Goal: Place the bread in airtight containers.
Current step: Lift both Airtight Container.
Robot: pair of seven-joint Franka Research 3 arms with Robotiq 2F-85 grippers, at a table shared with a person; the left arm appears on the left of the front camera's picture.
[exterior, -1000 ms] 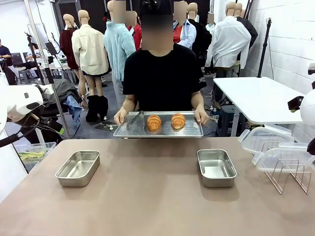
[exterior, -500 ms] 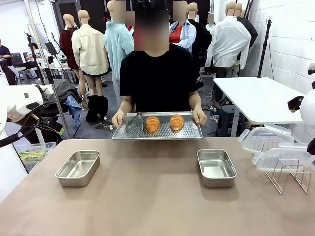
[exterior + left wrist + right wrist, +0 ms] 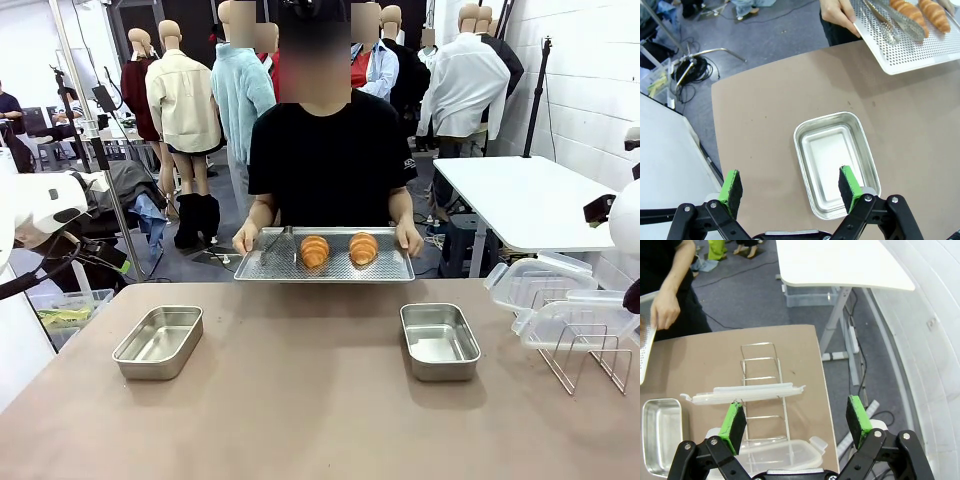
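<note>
The two golden-brown ridged croissants [image 3: 314, 250] aren't in anything yet. They're sitting side by side on a big flat perforated steel tray [image 3: 385, 268] that a person in a black tee is holding at the far edge of the brown bench [image 3: 300, 420], with a hand [image 3: 244, 238] on each short end. A pair of metal tongs [image 3: 272, 246] lies on the tray as well, just left of the croissants.

On the bench itself, the left tin [image 3: 158, 342] is a small, shiny, rectangular stainless-steel container with rounded corners. It sits over on the left side, and the matching right tin [image 3: 439, 341] is right of the middle. The two are well apart, and both are open and empty. The translucent clear plastic snap lids [image 3: 545, 285] are propped in a thin wire rack [image 3: 590, 358] at the right end of the bench.

The left gripper [image 3: 788, 176] hangs over the left tin with its black, green-padded fingers [image 3: 731, 187] spread wide and nothing between them. In its wrist view one pad overlaps the tin's rim. The right gripper [image 3: 796, 416] hangs over the wire rack and lids, fingers also wide and holding nothing.
</note>
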